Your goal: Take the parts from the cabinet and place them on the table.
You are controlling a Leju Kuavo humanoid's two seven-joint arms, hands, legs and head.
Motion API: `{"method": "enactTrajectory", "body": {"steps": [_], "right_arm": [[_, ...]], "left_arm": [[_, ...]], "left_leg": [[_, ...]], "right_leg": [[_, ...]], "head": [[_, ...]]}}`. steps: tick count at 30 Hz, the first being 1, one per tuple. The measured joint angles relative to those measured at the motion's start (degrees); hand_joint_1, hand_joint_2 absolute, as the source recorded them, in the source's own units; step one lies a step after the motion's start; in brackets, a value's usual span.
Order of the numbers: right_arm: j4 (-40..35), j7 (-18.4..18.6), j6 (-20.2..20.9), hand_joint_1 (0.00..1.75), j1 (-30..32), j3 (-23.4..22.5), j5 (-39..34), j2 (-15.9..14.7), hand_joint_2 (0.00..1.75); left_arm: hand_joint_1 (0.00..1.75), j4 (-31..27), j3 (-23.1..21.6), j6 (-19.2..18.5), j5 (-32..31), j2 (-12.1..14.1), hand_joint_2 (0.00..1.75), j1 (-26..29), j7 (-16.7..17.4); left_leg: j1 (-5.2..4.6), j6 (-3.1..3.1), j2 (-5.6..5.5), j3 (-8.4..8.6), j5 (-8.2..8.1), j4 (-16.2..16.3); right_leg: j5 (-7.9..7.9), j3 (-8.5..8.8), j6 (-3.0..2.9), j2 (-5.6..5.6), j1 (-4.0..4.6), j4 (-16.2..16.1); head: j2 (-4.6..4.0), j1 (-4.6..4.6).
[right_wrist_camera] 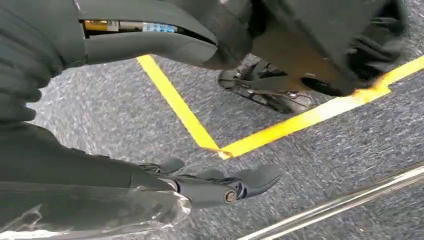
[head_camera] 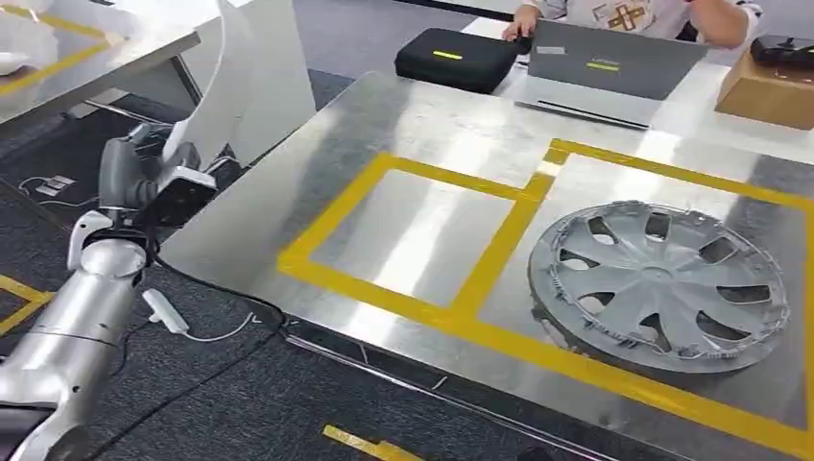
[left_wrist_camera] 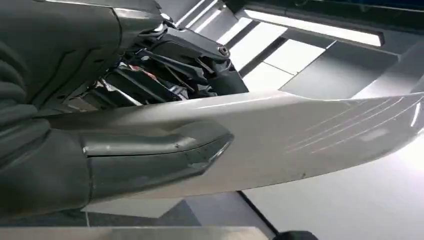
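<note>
We are looking down at a shiny metal desk (head_camera: pixel 317 173) marked with yellow tape (head_camera: pixel 499 252) into boxes. A grey wheel cover (head_camera: pixel 658 283) is lying flat inside the right-hand box. To the left of the desk, our left hand (head_camera: pixel 154 182) is gripping a white curved panel (head_camera: pixel 240 82), holding it upright beside the desk edge. In the left wrist view, the thumb and dark fingers (left_wrist_camera: pixel 165 80) are clamping the panel (left_wrist_camera: pixel 300 135) between them. Our right hand (right_wrist_camera: pixel 165 40) is hanging over grey carpet (right_wrist_camera: pixel 325 165) crossed by yellow tape lines, fingers (right_wrist_camera: pixel 225 187) extended and apart, holding nothing. At the far side a person (head_camera: pixel 634 14) is sitting behind a grey laptop (head_camera: pixel 614 60), beside a black case (head_camera: pixel 456 58) and a cardboard box (head_camera: pixel 768 91). We cannot read any writing.
</note>
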Motion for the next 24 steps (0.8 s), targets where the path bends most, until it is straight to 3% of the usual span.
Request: {"method": "enactTrajectory", "body": {"steps": [1, 4, 6, 8, 10, 11, 12, 13, 15, 17, 19, 21, 22, 23, 24], "right_arm": [[0.0, 0.0, 0.1, 0.0, -0.2, 0.2, 0.0, 0.0, 1.75], [-0.1, 0.2, 0.3, 0.0, -0.1, 0.6, -0.1, 0.0, 1.75], [-0.2, 0.2, 0.3, 0.0, -0.2, 0.8, -0.1, 0.0, 1.75], [-0.3, 0.2, 0.3, 0.0, -0.4, 0.9, -0.1, 0.0, 1.75], [-0.3, 0.2, 0.3, 0.0, -0.4, 1.1, -0.1, 0.0, 1.75], [-0.3, 0.3, 0.3, 0.0, -0.2, 1.2, -0.1, 0.0, 1.75], [-0.3, 0.3, 0.3, 0.0, -0.2, 1.2, -0.1, 0.0, 1.75], [-0.3, 0.3, 0.3, 0.0, -0.2, 1.3, -0.1, 0.0, 1.75], [-0.3, 0.3, 0.3, 0.0, -0.2, 1.3, -0.1, 0.0, 1.75], [-0.3, 0.3, 0.3, 0.0, -0.3, 1.4, -0.1, 0.0, 1.75], [-0.3, 0.3, 0.3, 0.0, -0.3, 1.4, -0.1, 0.0, 1.75], [-0.3, 0.3, 0.4, 0.0, -0.3, 1.4, -0.2, 0.0, 1.75], [-0.3, 0.3, 0.4, 0.0, -0.2, 1.5, -0.2, 0.0, 1.75], [-0.3, 0.5, 0.4, 0.0, -0.3, 1.6, -0.2, 0.0, 1.75], [-0.3, 0.6, 0.4, 0.0, -0.4, 1.7, -0.2, 0.0, 1.75]], "left_arm": [[1.75, 0.0, -0.4, -0.2, 0.0, -0.2, 1.75, 0.0, 0.0], [1.75, 0.0, -1.5, -0.9, 0.1, -1.7, 1.75, 0.0, 0.0], [1.75, -0.2, -2.1, -1.0, 0.1, -2.3, 1.75, 0.0, 0.0], [1.75, -0.3, -2.5, -1.0, 0.2, -2.9, 1.75, -0.1, 0.0], [1.75, -0.3, -2.8, -1.0, 0.2, -3.0, 1.75, 0.2, 0.0], [1.75, -0.3, -2.9, -1.0, 0.2, -3.1, 1.75, 0.4, 0.1], [1.75, -0.3, -3.0, -1.0, 0.2, -3.1, 1.75, 0.4, 0.1], [1.75, -0.3, -3.2, -1.1, 0.2, -3.2, 1.75, 0.4, 0.1], [1.75, -0.4, -3.3, -1.1, 0.2, -3.2, 1.75, 0.3, 0.1], [1.75, -0.5, -3.4, -1.1, 0.2, -3.4, 1.75, 0.1, 0.1], [1.75, -0.5, -3.5, -1.2, 0.3, -3.7, 1.75, 0.1, 0.2], [1.75, -0.7, -3.5, -1.4, 0.3, -3.8, 1.75, 0.1, 0.2], [1.75, -0.9, -3.6, -1.5, 0.3, -4.1, 1.75, -0.1, 0.2], [1.75, -1.0, -3.8, -1.7, 0.4, -4.6, 1.75, -0.3, 0.3], [1.75, -1.0, -4.1, -1.8, 0.4, -5.1, 1.75, -0.4, 0.6]], "left_leg": [[-0.47, -0.35, -0.03, -0.2, -0.12, 0.2], [-0.28, -1.09, -0.06, -0.26, 0.13, 0.0], [-0.14, -1.71, -0.01, -0.37, -0.6, 0.4], [-0.08, -1.97, 0.04, -2.59, -4.25, 5.8], [-0.05, -2.13, 0.03, -6.93, -8.25, 15.3], [-0.05, -2.17, 0.04, -8.1, -8.5, 17.4], [-0.05, -2.14, 0.04, -7.91, -7.23, 16.7], [-0.05, -2.02, 0.04, -6.71, -5.05, 14.0], [-0.06, -1.51, 0.05, -2.1, 0.15, 4.6], [-0.32, -1.15, 0.08, 0.0, 0.08, 0.4], [-0.44, -0.96, -0.03, -0.32, -0.27, 0.4], [0.15, -0.14, 0.06, 0.11, 0.18, -0.4], [0.15, -0.01, 0.07, 0.18, 0.16, -0.4], [0.17, 0.45, 0.03, 0.17, 0.14, -0.4], [0.11, 0.48, 0.03, 0.18, 0.14, -0.4]], "right_leg": [[-0.97, 1.49, -0.09, -0.01, 0.17, -1.8], [-0.85, 1.34, -0.84, 0.13, 0.38, -1.9], [-0.4, 1.62, -1.73, 0.05, -0.03, -2.5], [-0.43, 1.65, -2.4, 0.08, 0.0, -2.6], [-0.52, 1.67, -2.54, 0.15, 0.08, -2.6], [-0.52, 1.69, -2.54, 0.19, 0.09, -2.5], [-0.55, 1.76, -2.51, 0.2, 0.09, -2.5], [-0.58, 1.83, -2.49, 0.21, 0.09, -2.5], [-0.78, 2.21, -2.27, 0.24, 0.09, -2.5], [-1.02, 1.99, -1.75, 0.29, 0.51, -2.1], [-0.83, 1.76, -1.27, 0.14, 0.36, -2.3], [-1.23, 1.46, -0.57, 0.16, 0.31, -2.3], [-2.2, 0.97, -0.27, 0.09, 0.34, -1.0], [-4.28, -0.7, 0.06, 0.09, 0.21, 2.8], [-6.32, -3.02, 0.27, 0.07, 0.03, 7.6]], "head": [[0.0, -0.02], [0.0, -0.13], [0.0, -0.11], [0.0, -0.31], [0.0, -0.28], [0.0, -0.33], [0.0, -0.28], [0.0, -0.31], [0.0, -0.33], [0.0, -0.28], [0.0, -0.22], [0.0, -0.31], [0.0, -0.15], [0.0, 0.26], [0.0, 0.28]]}}
